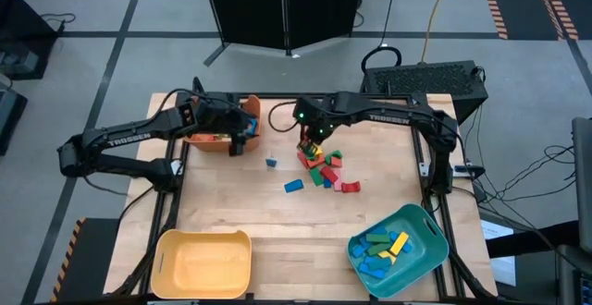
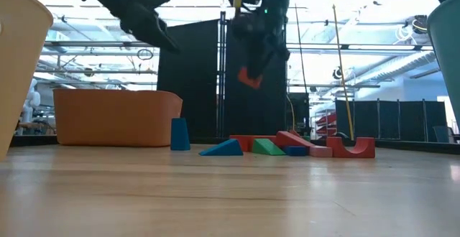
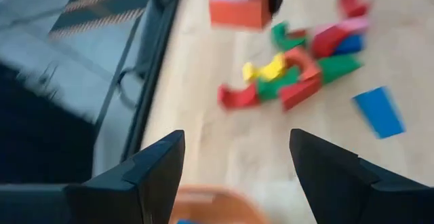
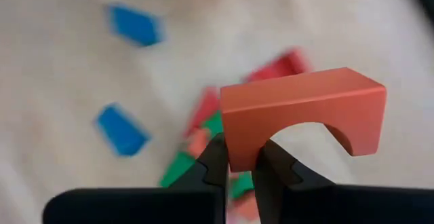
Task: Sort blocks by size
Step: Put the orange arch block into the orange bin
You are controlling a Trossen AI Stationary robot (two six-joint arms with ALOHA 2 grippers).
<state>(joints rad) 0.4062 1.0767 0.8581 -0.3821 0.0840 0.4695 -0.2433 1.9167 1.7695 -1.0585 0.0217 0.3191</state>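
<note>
My right gripper (image 4: 243, 166) is shut on an orange-red arch block (image 4: 298, 115) and hangs above the pile of red, green, yellow and blue blocks (image 1: 324, 171) at the table's middle. In the low view the arch block (image 2: 249, 77) is well above the pile (image 2: 287, 147). Two blue blocks (image 1: 271, 162) (image 1: 293, 186) lie apart on the table, left of the pile. My left gripper (image 3: 237, 163) is open and holds nothing; it stands over the near rim of the orange bin (image 1: 222, 125). My right gripper pinches one leg of the arch block (image 4: 241, 149) between its two fingers (image 4: 217, 163). The fingers come from above, pointing steeply down. The rest of the arch sticks out to one side of them. The block is lifted clear, above the pile.
A yellow bin (image 1: 203, 263) stands at the near left. A teal bin (image 1: 427, 236) at the near right holds several blue, green and yellow blocks. Bare wood lies between the pile and the near bins.
</note>
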